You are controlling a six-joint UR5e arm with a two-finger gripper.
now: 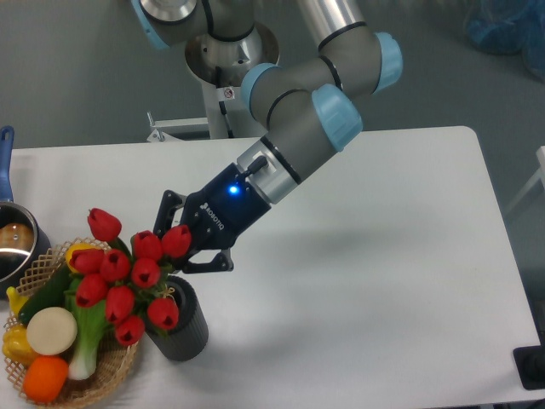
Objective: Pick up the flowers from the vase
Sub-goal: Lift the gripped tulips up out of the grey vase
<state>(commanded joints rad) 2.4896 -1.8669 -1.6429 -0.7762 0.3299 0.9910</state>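
The flowers (pixel 129 277), a bunch of red tulips with green stems and leaves, hang over the left side of the vase (pixel 181 325) with their stems still reaching into it. The vase is a short dark grey ribbed cylinder near the table's front left; part of its black mouth shows beside the blooms. My gripper (pixel 186 247) comes in from the upper right and is shut on the flowers just above the vase. Its fingertips are partly hidden by the blooms.
A wicker basket (pixel 111 381) of green, yellow and orange vegetables sits at the front left corner, touching the tulips' leaves. A steel pot (pixel 13 247) with a blue handle stands behind it at the left edge. The arm's base stands behind the white table (pixel 383 281).
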